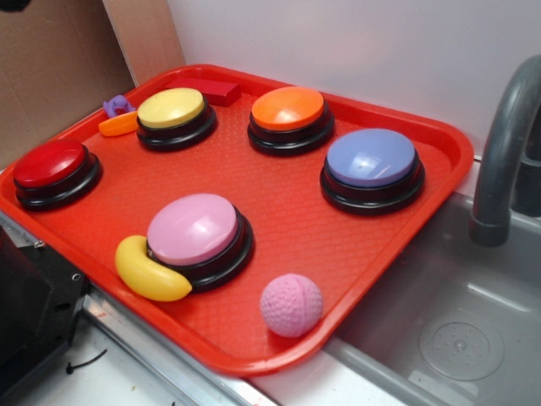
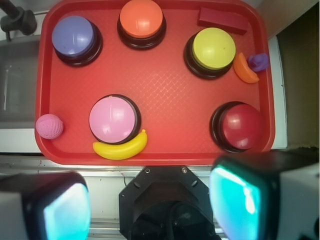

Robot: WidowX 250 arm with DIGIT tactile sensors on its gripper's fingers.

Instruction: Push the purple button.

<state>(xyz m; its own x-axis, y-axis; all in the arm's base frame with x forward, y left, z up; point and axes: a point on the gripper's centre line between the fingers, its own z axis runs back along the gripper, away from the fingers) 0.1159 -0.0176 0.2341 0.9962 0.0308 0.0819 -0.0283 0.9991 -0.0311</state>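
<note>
one red tray on the counter, holding five dome buttons on black bases. left to right in the exterior view: one red button at the near-left rim, one yellow button, one pink button toward the front, one orange button at the back, and the purple button at the right side, near the rim beside the sink. also one purple toy piece and one orange wedge just left of the yellow button, one dark red block behind it, one yellow banana touching the pink button's base, one pink ball near the front rim. one grey faucet at far right. in the wrist view, hand spread wide, gripping nothing, off the tray's near edge and well apart from the purple button at the tray's far-left corner.
</note>
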